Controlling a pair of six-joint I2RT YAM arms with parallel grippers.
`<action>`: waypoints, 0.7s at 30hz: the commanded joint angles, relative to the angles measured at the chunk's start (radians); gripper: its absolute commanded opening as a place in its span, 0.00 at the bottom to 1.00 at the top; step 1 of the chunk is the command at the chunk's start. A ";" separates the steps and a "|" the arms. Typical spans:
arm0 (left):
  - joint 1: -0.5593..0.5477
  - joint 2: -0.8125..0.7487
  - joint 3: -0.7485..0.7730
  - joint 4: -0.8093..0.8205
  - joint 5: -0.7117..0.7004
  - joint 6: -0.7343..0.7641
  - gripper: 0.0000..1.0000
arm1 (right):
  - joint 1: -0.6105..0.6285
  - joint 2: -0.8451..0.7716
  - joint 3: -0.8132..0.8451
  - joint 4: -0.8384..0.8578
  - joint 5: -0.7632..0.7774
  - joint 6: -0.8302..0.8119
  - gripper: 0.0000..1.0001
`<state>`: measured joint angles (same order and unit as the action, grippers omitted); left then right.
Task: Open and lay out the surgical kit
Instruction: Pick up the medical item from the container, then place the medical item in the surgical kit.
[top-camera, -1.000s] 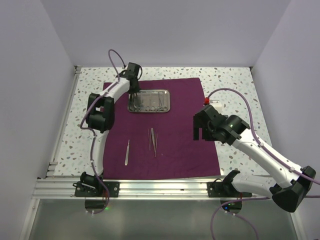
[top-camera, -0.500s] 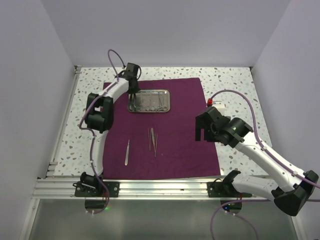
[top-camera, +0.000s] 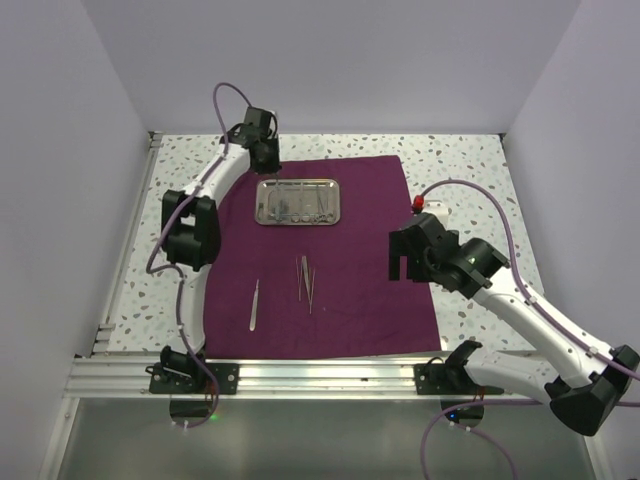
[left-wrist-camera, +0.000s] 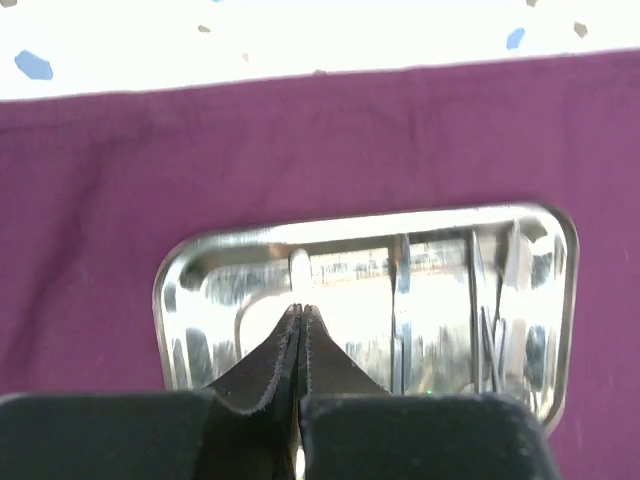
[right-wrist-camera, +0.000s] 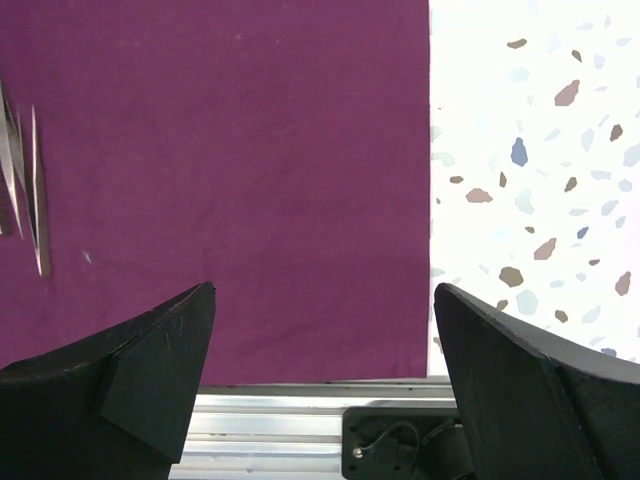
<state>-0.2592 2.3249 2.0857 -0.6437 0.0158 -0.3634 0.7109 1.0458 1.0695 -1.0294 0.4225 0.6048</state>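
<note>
When viewed from above, shows the cloth wrap (top-camera: 370, 290) opened out flat over the middle of the bench (top-camera: 470, 160), with its near edge along the metal rail (top-camera: 300, 375) at the bench's near edge and bare speckled top on the left, far and right sides. Carries the steel tray (top-camera: 298, 201) on its far half, a little left of centre, long sides parallel to the far edge. Holds, toward the tray's right end, thin steel instruments (left-wrist-camera: 490, 300) lying across its width. Has, closer to the near edge, a single pair of tweezers (top-camera: 254, 304) left of centre and, near it on the right but apart, a small bunch of pointed tools (top-camera: 305, 283) lying close together; cannot tell whether touching or overlapping.

Finds the left gripper (top-camera: 267, 165) above the tray's left end, clenched, pads (left-wrist-camera: 270, 370) pressed together along their length. Cannot tell whether anything thin is pinched between them.

Finds the right gripper (top-camera: 402, 255) released, fingers (right-wrist-camera: 150, 350) spread wide and grasping nothing, hovering over the wrap's right edge, toward its near-right corner.
</note>
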 joint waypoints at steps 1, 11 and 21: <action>0.009 -0.159 -0.077 -0.039 0.064 0.072 0.00 | -0.005 -0.033 -0.019 0.049 -0.022 -0.039 0.95; -0.006 -0.588 -0.565 0.026 0.108 0.075 0.00 | -0.010 -0.027 -0.043 0.092 -0.090 -0.112 0.95; -0.175 -0.843 -0.805 -0.089 0.021 -0.001 0.00 | -0.011 -0.036 -0.054 0.117 -0.106 -0.132 0.94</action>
<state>-0.3759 1.5730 1.3373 -0.6682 0.0734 -0.3229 0.7048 1.0271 1.0241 -0.9459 0.3225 0.4915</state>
